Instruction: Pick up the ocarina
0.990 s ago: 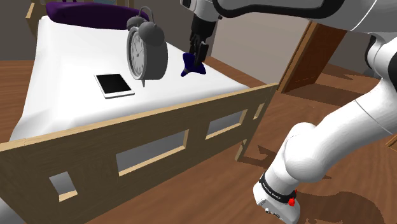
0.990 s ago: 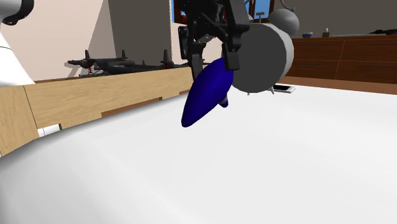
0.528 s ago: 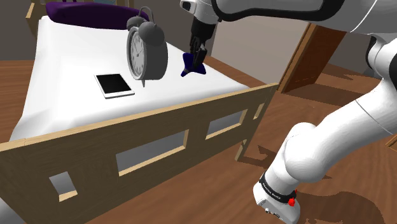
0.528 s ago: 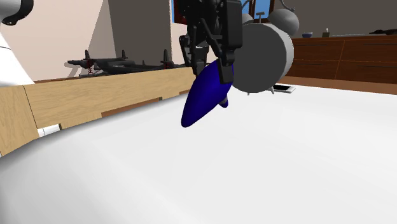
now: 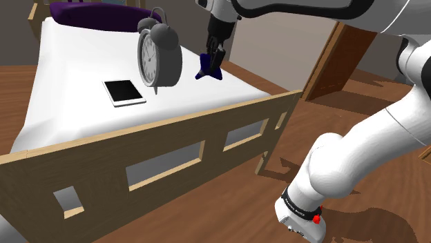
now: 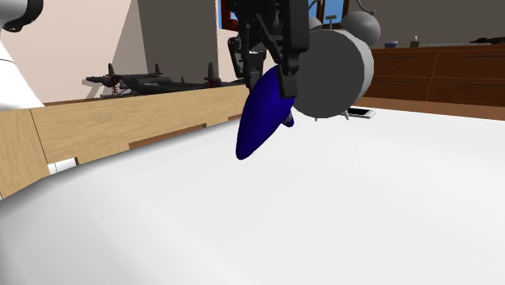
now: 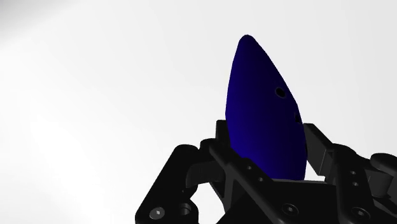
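Blue ocarina (image 5: 207, 67) (image 6: 260, 113) (image 7: 261, 121): held over the bed (image 5: 69, 69) (image 6: 324, 210) by its wide end, with the pointed end hanging down toward the sheet.
Gripper (image 5: 213, 54) (image 6: 267, 77) (image 7: 266, 143): closed on the ocarina, one finger on each flank. The fat end sits deep between them, so you have a seated hold, not a tip pinch.
Why that hold: the body tapers, and I'd judge that clamping the thick part stops it sliding out.
Height: the tip looks clear of the sheet in the second exterior view, but the gap is small and you can't be sure.
Clock (image 5: 159, 59) (image 6: 332, 77): upright on the bed, just beside the gripper. That's your reason to go straight up, not sideways.
Phone (image 5: 124, 92): flat on the sheet beyond the clock, well apart from the ocarina, no concern.
Stage: grasp made, lift likely under way.
Risk: the smooth curved shell could pivot between the fingers, so keep your lift slow.
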{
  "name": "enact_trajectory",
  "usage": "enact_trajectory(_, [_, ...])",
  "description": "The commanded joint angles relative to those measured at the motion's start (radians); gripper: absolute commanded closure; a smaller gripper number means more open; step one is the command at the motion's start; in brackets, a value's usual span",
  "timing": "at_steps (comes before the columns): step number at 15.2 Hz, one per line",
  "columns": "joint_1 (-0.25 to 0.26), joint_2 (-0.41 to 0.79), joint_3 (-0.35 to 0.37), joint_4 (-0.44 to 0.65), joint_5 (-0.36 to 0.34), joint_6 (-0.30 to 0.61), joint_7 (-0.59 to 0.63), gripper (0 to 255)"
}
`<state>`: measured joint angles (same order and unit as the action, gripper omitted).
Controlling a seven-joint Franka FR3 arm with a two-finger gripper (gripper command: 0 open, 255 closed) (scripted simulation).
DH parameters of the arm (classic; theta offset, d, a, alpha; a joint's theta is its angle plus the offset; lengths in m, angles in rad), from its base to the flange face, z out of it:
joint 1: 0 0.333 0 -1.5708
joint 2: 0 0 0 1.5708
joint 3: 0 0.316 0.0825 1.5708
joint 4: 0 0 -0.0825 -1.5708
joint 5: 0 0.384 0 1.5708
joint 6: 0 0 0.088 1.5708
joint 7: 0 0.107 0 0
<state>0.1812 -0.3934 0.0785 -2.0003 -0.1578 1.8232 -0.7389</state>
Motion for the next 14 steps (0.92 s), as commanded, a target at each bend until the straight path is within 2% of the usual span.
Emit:
enact_trajectory(1, [0.000, 0.005, 0.000, 0.031, 0.001, -0.025, -0.005, 255])
enact_trajectory(12, [-0.003, 0.054, 0.004, 0.228, 0.002, -0.173, -0.025, 255])
enact_trajectory(14, [-0.003, 0.055, 0.004, 0.231, 0.002, -0.175, -0.025, 255])
